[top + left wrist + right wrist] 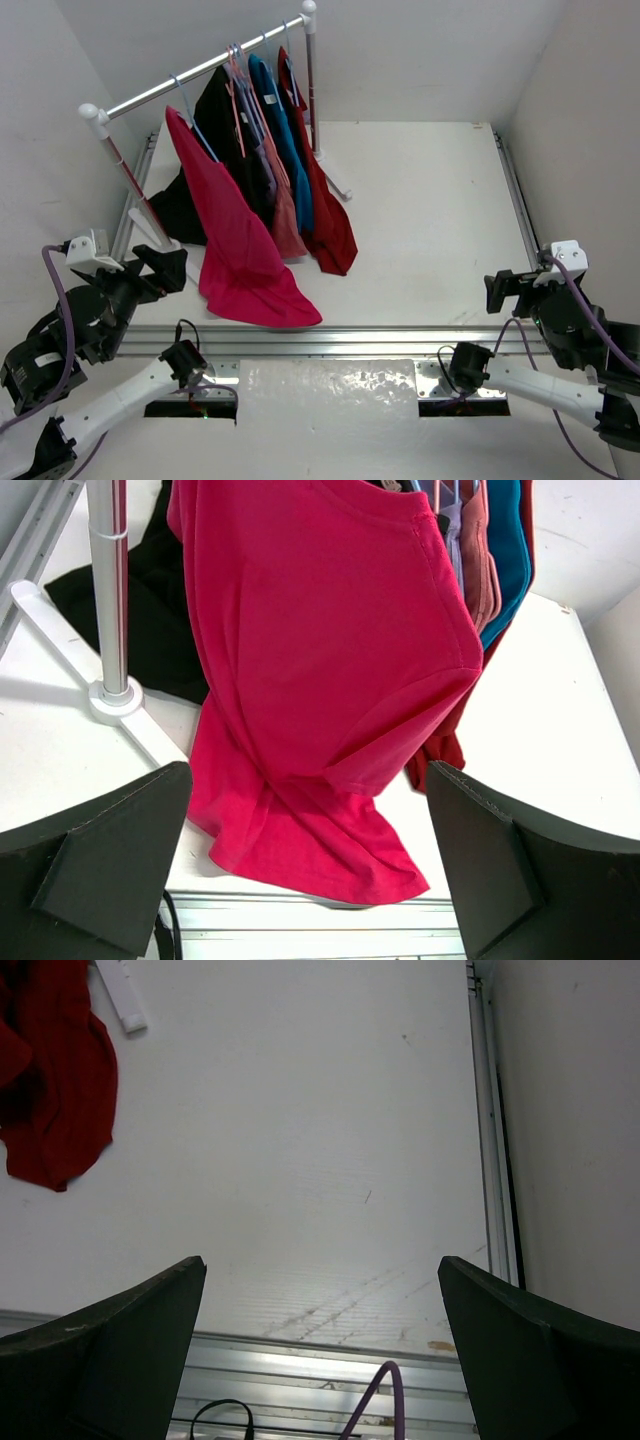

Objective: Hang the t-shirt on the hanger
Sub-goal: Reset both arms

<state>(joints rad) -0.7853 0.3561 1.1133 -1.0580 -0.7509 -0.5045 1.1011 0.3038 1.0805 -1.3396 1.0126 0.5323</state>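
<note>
Table (430, 220): white, smooth and matte, with a ribbed metal strip running along its near edge. Clothes rack (200, 75): a white tube rail on two posts, slanting from the far-left corner toward the middle of the far edge and carrying a row of garments. T-shirt (235, 240): bright magenta-pink soft knit. It is hanging at the left end of the row, nearest the near edge, and draping in loose folds. Its long axis is running from the rail down and slightly right toward the middle-left of the near edge, and its crumpled hem is lying on the table just beside the metal strip. Behind it a black shirt (215, 110), a salmon shirt (288, 225), a teal shirt (285, 150) and a dark red shirt (335, 230) are hanging close together. Left gripper (165, 270): black, blunt wedge fingers, spread wide and holding nothing. It is hovering at the near-left corner and facing the t-shirt, which is lying straight ahead and slightly right; this arm is plainly the nearer one. Right gripper (497, 292): likewise spread and empty, sitting at the near-right corner well apart from the garments. Hanger (195, 120): thin pale blue wire, hooking over the rail and disappearing into the t-shirt's neck, so the hanging is appearing complete and any coming move is likely only a tidy or a retreat.
</note>
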